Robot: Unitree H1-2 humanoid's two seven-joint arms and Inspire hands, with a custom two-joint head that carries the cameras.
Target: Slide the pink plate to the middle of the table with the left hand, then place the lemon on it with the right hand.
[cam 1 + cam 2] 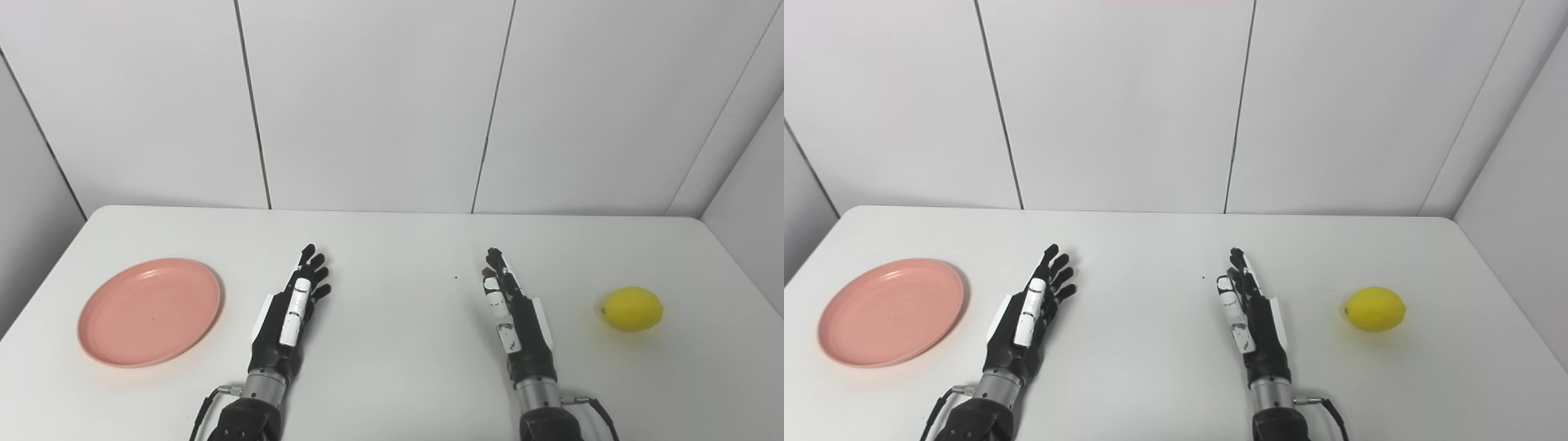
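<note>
The left hand [293, 309] is held out flat over the white table [392, 367], with its fingers straight and a little apart, and it holds nothing. The right hand [513, 312] is turned on its side with its fingers straight and close together, and it holds nothing too. We see the right hand from its edge, so its palm is hard to see. Both arms are cut off by the bottom of the picture, so only the wrists and a bit of dark arm show. The pink plate [149, 312] lies on the left side of the table, near the left hand but not touching it. The lemon [631, 309] lies on the right side of the table, well apart from the right hand. The middle of the table between the two hands is bare, apart from one tiny dark speck [456, 277] too small to make out.
</note>
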